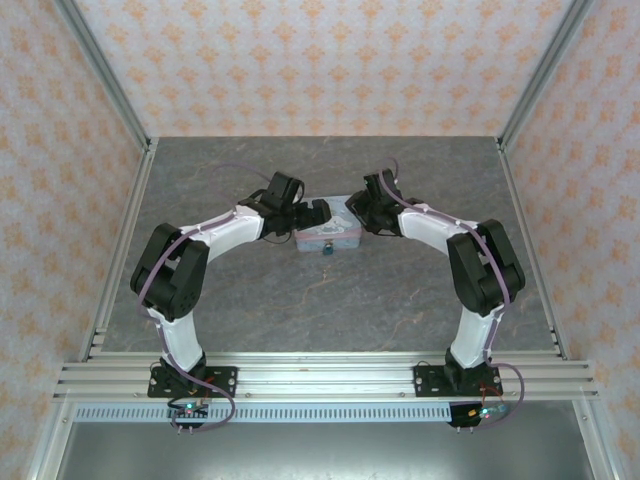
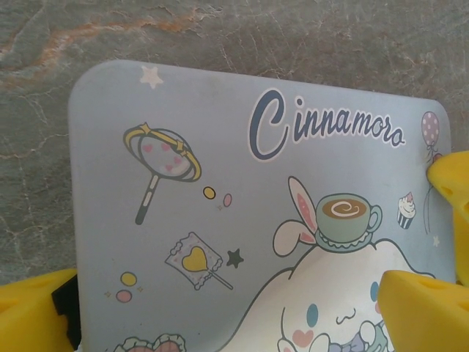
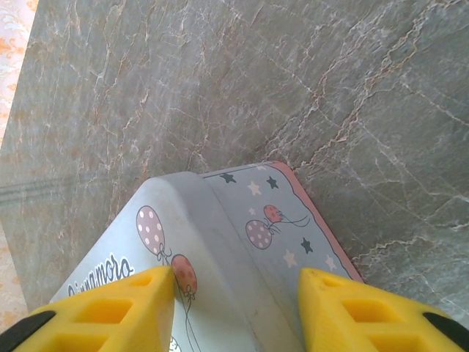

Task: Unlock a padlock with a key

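Left gripper point(image 2: 227, 291) gapes wide over the tin point(image 2: 220, 147), right gripper point(image 3: 236, 286) straddles its corner (pinching or not, unclear), padlock point(image 1: 326, 250) at its near side.

A rectangular tin point(image 1: 332, 236) lies flat at the middle of the tabletop point(image 1: 300, 300), long side running left to right. Its pale blue lid point(image 2: 220, 183) is printed with a white long-eared cartoon character carrying a cup on its head, a hand mirror, sweets, stars and the lettering "Cinnamoro". The tabletop is grey with marble veining. Orange-patterned wallpaper point(image 1: 330, 60) covers the left, right and far walls. Metal rails point(image 1: 330, 375) cross the near edge.
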